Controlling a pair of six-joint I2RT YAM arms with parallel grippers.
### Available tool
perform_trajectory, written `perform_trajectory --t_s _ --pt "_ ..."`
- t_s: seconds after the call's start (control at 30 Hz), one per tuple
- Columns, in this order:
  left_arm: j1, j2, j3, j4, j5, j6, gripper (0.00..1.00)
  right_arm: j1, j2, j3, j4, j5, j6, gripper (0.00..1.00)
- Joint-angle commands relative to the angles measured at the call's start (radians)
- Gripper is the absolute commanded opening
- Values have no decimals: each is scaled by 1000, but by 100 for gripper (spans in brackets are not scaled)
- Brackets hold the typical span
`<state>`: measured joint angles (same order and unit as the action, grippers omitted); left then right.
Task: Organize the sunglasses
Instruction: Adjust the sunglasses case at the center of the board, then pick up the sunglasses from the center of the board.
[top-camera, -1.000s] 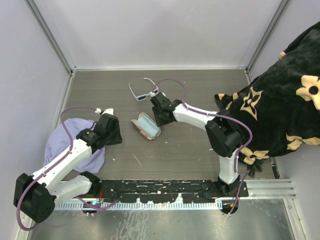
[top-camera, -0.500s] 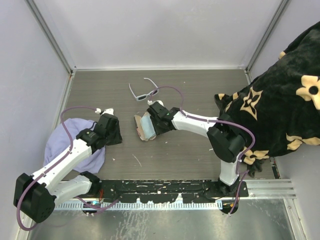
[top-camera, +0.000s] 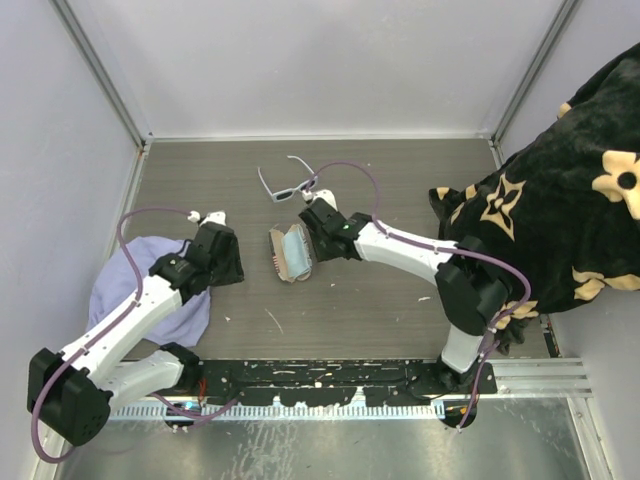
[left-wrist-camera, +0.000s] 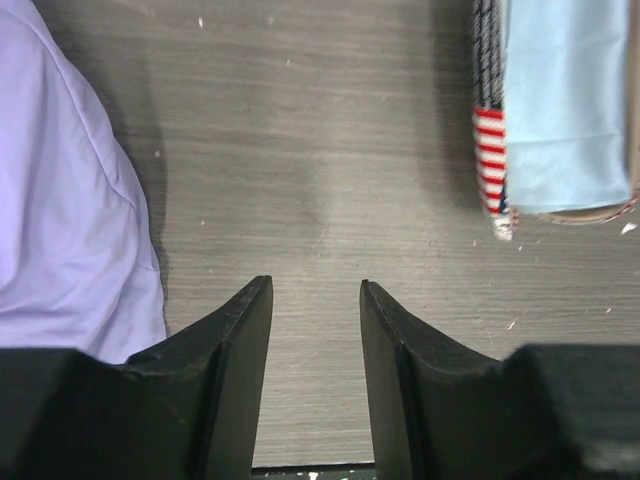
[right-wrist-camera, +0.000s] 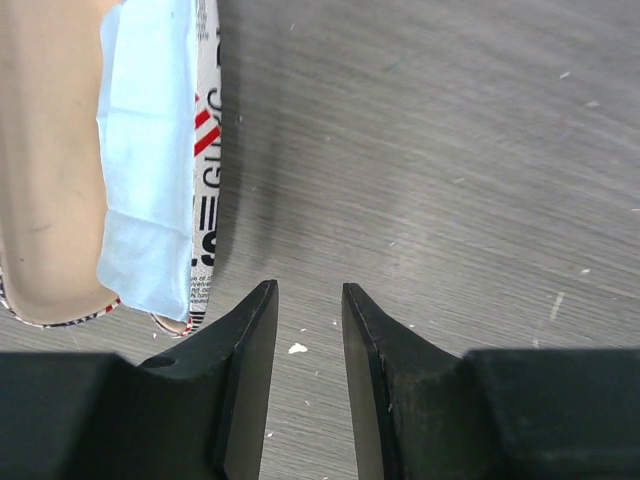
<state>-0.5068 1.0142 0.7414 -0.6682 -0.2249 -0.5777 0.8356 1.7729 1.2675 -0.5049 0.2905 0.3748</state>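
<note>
The sunglasses (top-camera: 288, 185), white frame with dark lenses, lie unfolded on the table behind the other items; neither wrist view shows them. The flag-patterned case (top-camera: 282, 255) lies open in front of them with the light blue cloth (top-camera: 296, 250) on it. My right gripper (top-camera: 315, 243) is open and empty, just right of the case. In the right wrist view its fingertips (right-wrist-camera: 308, 292) hover over bare table, with the case (right-wrist-camera: 205, 200) and blue cloth (right-wrist-camera: 150, 150) at upper left. My left gripper (top-camera: 228, 265) is open and empty, left of the case (left-wrist-camera: 490, 150), fingertips (left-wrist-camera: 315, 290) over bare table.
A lavender cloth (top-camera: 120, 285) lies at the front left under the left arm and shows in the left wrist view (left-wrist-camera: 60, 200). A black fabric with tan flowers (top-camera: 570, 200) fills the right side. Grey walls close off the back and sides.
The right gripper turned the case more upright and spread it open, then drew back slightly to the right. The left gripper shifted a little.
</note>
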Motion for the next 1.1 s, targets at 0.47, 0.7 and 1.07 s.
perform_trajectory --t_s 0.47,0.7,1.07 --pt "180 667 719 120 41 72 44 -92 -294 -142 115 59 8 40" --pt "225 1083 1128 67 87 161 46 -93 -433 -286 118 29 33 40" --pt "276 1363 1452 -23 135 191 52 -108 -502 -363 118 42 33 41"
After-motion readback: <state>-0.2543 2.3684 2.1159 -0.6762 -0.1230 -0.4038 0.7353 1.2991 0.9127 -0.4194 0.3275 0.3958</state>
